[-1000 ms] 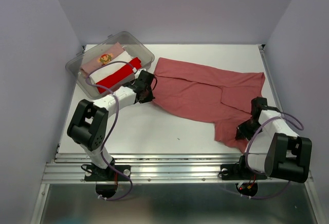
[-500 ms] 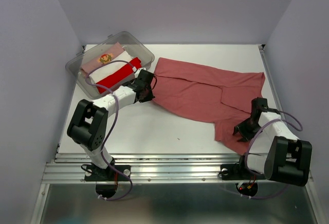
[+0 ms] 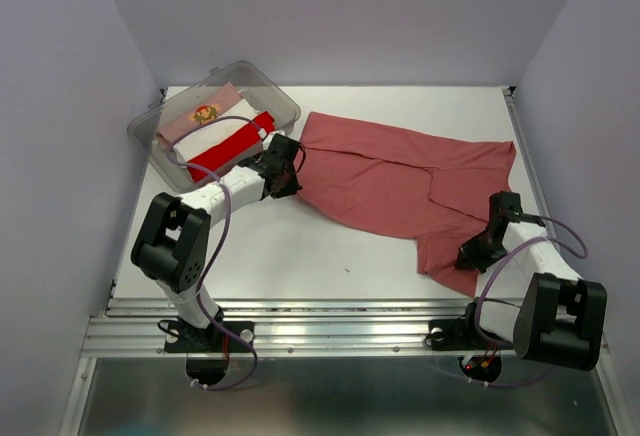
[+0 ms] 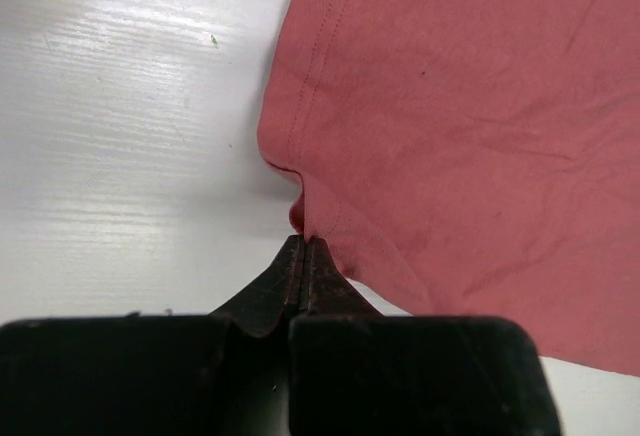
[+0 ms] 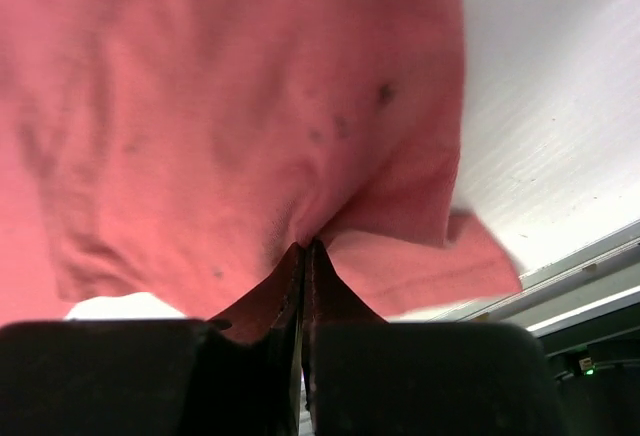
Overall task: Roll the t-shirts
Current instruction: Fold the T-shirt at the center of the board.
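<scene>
Step in hand: securing the large brick-red cloth t-shirt (image 3: 400,181), which lies mostly flat and unrolled across the far-right half of the white surface (image 3: 300,246).

The left end effector (image 4: 302,244) is closed, pinching the shirt's left hem. The right end effector (image 5: 303,248) is closed on a gathered fold near the near-right corner.

Finished rolled t-shirt bundles (image 3: 215,134) sit in the clear plastic tub (image 3: 285,106) at the far-left corner.

Next move, as judged: keep the left grip in place and re-grip the cloth with the right before rolling.

Change from the earlier frame: the right arm has shifted slightly and re-gripped. The left arm is unchanged.
</scene>
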{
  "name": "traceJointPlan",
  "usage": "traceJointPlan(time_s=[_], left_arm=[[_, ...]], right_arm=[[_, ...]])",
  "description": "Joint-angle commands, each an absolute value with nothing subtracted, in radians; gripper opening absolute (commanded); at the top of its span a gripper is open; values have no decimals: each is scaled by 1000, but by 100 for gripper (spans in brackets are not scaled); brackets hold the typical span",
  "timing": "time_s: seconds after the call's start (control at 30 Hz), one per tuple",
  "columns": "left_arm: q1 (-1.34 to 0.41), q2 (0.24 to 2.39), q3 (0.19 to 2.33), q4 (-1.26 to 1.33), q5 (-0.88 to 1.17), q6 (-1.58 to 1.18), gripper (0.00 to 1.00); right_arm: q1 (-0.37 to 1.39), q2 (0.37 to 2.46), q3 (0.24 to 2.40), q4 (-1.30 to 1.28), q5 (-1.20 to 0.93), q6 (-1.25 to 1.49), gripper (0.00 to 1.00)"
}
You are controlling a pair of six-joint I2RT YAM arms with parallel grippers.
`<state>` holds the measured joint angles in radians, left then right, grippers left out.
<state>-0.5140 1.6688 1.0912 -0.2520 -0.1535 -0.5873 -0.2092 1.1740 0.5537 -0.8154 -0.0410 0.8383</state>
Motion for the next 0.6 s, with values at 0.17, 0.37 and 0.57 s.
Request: traceJointPlan(time_s=[0.17,0.37,0.57], left_arm=[[-496,1697,1213,-273,-152,-560,0],[-471,1753,1313,-284,-175,-542,0],[-439,1848,1423,-298,-176,-514,0]], right_arm=[[-201,1167,848,-825,101,782,1],[-201,1299,968,-736,71,741,1],[-201,1465,1005,-629,-23,703,20]])
